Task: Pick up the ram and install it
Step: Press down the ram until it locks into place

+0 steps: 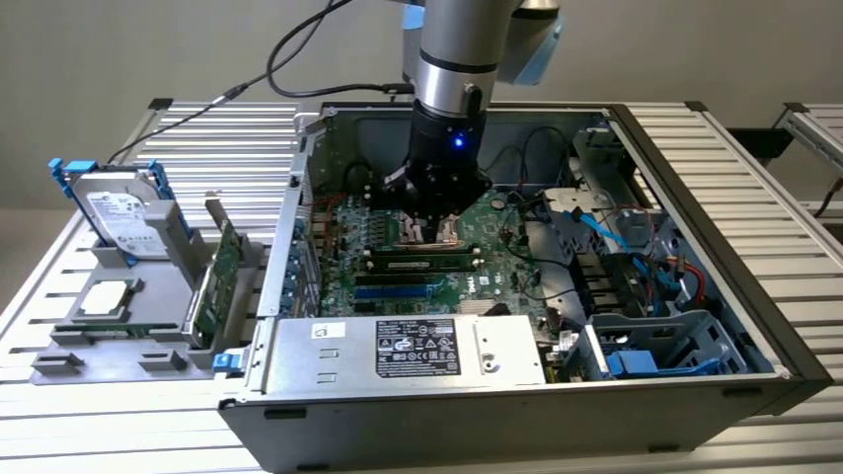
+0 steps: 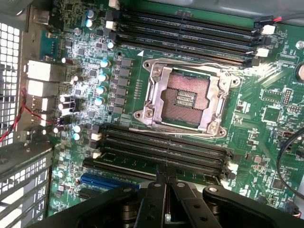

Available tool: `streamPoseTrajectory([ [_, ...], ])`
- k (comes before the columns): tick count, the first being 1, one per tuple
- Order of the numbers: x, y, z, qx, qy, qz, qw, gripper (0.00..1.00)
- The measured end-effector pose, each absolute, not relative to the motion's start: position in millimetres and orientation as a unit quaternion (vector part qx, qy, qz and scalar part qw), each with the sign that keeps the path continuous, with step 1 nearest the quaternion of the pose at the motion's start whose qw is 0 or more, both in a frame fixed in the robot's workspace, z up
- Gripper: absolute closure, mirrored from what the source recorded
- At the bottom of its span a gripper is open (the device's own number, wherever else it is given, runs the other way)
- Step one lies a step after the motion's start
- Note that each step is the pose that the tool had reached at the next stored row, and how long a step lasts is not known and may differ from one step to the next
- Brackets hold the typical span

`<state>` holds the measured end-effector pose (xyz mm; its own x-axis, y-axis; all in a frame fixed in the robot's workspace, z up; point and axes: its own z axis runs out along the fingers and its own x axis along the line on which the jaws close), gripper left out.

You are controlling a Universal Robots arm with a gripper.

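The ram (image 1: 421,265) is a thin green stick with a pale label. It stands on edge in a black slot of the motherboard (image 1: 481,281), inside the open computer case (image 1: 685,148). My gripper (image 1: 429,229) hangs just behind it, over the CPU socket (image 2: 183,97). In the wrist view the two black fingertips (image 2: 156,172) are pressed together with nothing between them, at the edge of the nearer bank of memory slots (image 2: 161,149). A pale green strip (image 2: 126,170) beside the fingertips may be the ram's top edge.
A silver hard drive (image 1: 121,212) with blue rails and a green expansion card (image 1: 217,281) stand on a grey holder at the exterior view's left. The power supply (image 1: 409,351) lies in front of the board. Blue cables (image 1: 619,237) and a drive cage (image 1: 658,346) crowd the right.
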<state>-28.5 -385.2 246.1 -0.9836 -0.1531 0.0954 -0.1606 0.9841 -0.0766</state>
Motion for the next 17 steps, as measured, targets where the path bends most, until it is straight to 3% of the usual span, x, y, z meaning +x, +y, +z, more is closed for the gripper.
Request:
streamPoseTrajectory([
  [17,-31.8,-389.0,246.2,0.05,-0.997,0.043,0.025,0.89],
])
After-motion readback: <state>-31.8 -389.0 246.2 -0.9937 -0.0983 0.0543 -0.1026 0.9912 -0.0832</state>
